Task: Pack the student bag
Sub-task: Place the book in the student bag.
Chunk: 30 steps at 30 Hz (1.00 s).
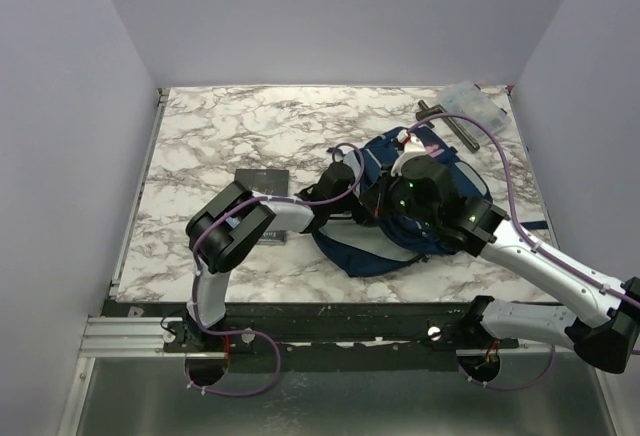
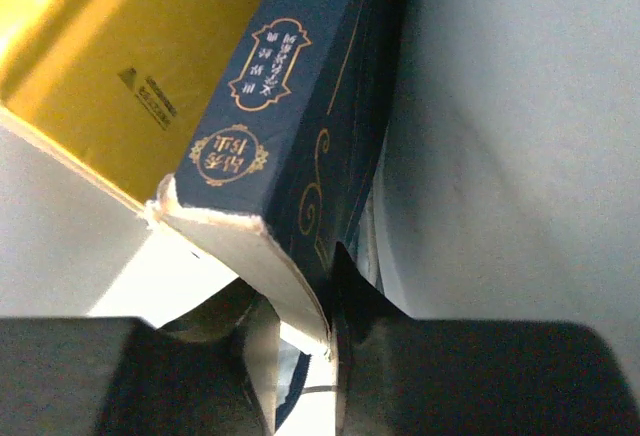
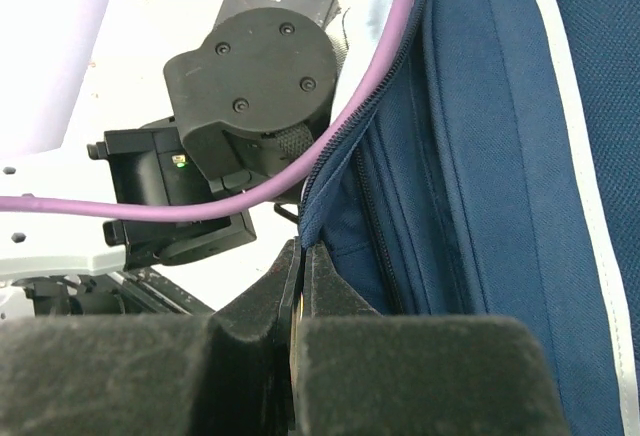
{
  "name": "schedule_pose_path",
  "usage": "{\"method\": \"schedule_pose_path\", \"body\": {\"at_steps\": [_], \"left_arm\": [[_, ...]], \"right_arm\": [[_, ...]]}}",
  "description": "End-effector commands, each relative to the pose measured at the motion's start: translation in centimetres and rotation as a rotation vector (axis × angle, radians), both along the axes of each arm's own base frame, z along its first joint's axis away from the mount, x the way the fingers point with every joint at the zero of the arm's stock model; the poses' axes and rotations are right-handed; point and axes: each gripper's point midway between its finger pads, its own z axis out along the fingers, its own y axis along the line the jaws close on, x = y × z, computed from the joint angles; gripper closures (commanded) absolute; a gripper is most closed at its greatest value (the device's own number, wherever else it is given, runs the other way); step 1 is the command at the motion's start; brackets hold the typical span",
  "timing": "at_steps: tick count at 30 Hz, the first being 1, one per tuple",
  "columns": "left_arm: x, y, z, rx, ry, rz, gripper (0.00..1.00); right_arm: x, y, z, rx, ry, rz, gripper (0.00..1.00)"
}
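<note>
The student bag (image 1: 375, 251), navy with a grey stripe, lies on the marble table right of centre, its mouth open to the left. My right gripper (image 3: 303, 251) is shut on the bag's (image 3: 480, 156) zipper edge and holds it up. My left gripper (image 2: 300, 296) reaches inside the bag. Its jaws stand narrowly apart around the lower corner of a navy book with gold lettering (image 2: 290, 106), which touches the right finger (image 2: 400, 356). A yellow book (image 2: 110, 56) lies against the navy one. From above, the left gripper's tips are hidden in the bag.
A black book (image 1: 262, 184) lies on the table (image 1: 230, 126) left of the bag, beside the left arm. A clear pencil case (image 1: 470, 104) and a dark long object (image 1: 452, 126) sit at the back right. Plain walls close in three sides.
</note>
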Motion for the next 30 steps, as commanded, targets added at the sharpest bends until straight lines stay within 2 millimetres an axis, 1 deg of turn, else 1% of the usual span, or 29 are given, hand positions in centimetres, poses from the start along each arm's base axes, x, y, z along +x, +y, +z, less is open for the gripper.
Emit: {"method": "schedule_pose_path", "body": {"at_steps": [1,2,4,9,14,16,20,21,22,23,24,25,26,27,29,30], "left_arm": [[-0.9,-2.5,1.5,-0.057,0.01,-0.031,0.71],[-1.0,-2.3,1.1,-0.05,0.021,-0.025,0.67],[-1.3,-1.7,0.6,-0.038,0.02,-0.025,0.62],[-1.7,0.2,0.8,-0.019,-0.02,-0.017,0.5],[-2.4,3.4,0.8,0.006,-0.072,-0.027,0.46],[-2.5,4.9,1.4,0.01,-0.115,-0.026,0.45],[-3.5,7.9,2.0,0.015,-0.161,-0.031,0.44],[-3.7,8.7,2.6,0.014,-0.189,-0.027,0.44],[-4.1,9.7,2.5,0.032,-0.202,-0.03,0.43],[-4.4,10.6,3.2,0.035,-0.234,-0.028,0.43],[-4.8,11.6,3.2,0.051,-0.248,-0.03,0.43],[-4.9,12.6,3.9,0.05,-0.281,-0.027,0.42],[-5.0,13.8,4.0,0.057,-0.295,-0.017,0.42],[-5.1,15.0,4.7,0.05,-0.318,-0.009,0.42],[-4.9,17.7,5.2,0.054,-0.325,0.035,0.41],[-4.4,19.3,5.6,0.06,-0.341,0.072,0.41]], "right_arm": [[0.0,0.5,3.7,0.099,-0.066,0.009,0.99],[0.0,0.4,3.7,0.098,-0.066,0.008,0.99],[0.0,0.3,3.6,0.096,-0.068,0.003,0.99],[0.0,0.1,3.4,0.087,-0.069,-0.002,0.99],[0.0,-0.4,3.2,0.073,-0.071,-0.015,0.99],[0.0,-0.5,3.1,0.068,-0.07,-0.018,1.0],[-0.2,-0.7,2.7,0.061,-0.063,-0.018,0.99],[-0.3,-0.6,2.4,0.059,-0.059,-0.009,0.99],[-0.4,-0.5,2.1,0.055,-0.056,0.001,1.0],[-0.6,-0.5,1.6,0.046,-0.049,0.009,1.0],[-0.8,-0.5,1.0,0.034,-0.04,0.024,0.99],[-1.1,-0.5,0.2,0.014,-0.026,0.037,0.99],[-1.5,-0.5,-0.9,-0.011,-0.007,0.059,0.99],[-1.8,-0.5,-2.2,-0.032,0.016,0.076,0.97],[-2.9,-0.1,-5.5,-0.067,0.089,0.129,0.93],[-3.5,0.3,-7.1,-0.073,0.13,0.16,0.91]]}}
